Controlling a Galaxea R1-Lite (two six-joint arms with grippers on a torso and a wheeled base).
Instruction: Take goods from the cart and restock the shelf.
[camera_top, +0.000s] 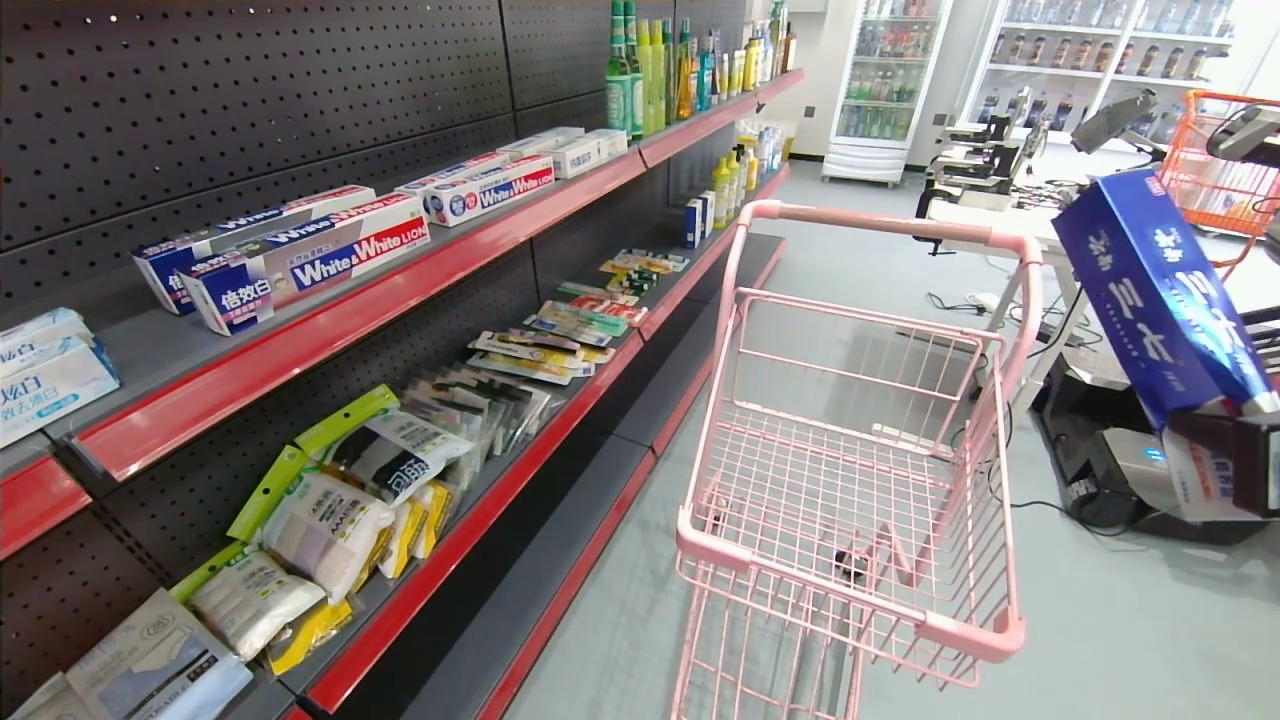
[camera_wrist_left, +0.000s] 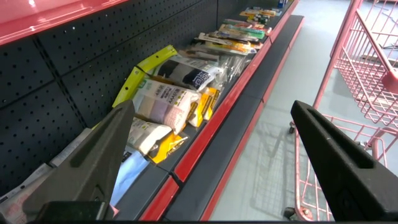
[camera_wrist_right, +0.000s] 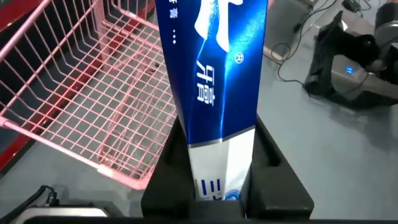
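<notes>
Gripping a long blue toothpaste box (camera_wrist_right: 214, 62) by its lower end, my right claw (camera_wrist_right: 221, 158) is clamped on it, one finger pressed to each side of the white-and-blue bottom part. The box rises out of the claw at a slant, its top end leaning toward the cart. In the head view the right claw (camera_top: 1235, 455) and the box (camera_top: 1160, 290) are up in the air off the right side of the cart, clear of the basket.

My left claw (camera_wrist_left: 212, 112) has its two dark fingers (camera_wrist_left: 93, 162) spread wide apart with nothing between them. It hangs over the grey floor of the aisle, between the lower shelf and the cart.

The pink wire cart (camera_top: 800, 575) stands in the aisle just ahead of me, its handle (camera_top: 880, 225) at the far end. Its frame also shows beside my left claw (camera_wrist_left: 373, 68) and below the held box (camera_wrist_right: 81, 106).

On my left runs the shelf (camera_top: 330, 335), dark pegboard behind and red strips along the front edges. On the lower level nearest me lie soft packets (camera_top: 330, 520) with yellow-green tops, heaped and overlapping. Beyond them are flat packs (camera_top: 540, 345) spread along the same level. One level up, long toothpaste boxes (camera_top: 300, 255) lie side by side, with more white boxes (camera_top: 490, 185) farther down.

At the far end of that level stand green and yellow bottles (camera_top: 640, 70). Past the shelf, against the back wall, is a glass-door fridge (camera_top: 885, 90), and an orange cart (camera_top: 1210, 170) stands far off on the right.
</notes>
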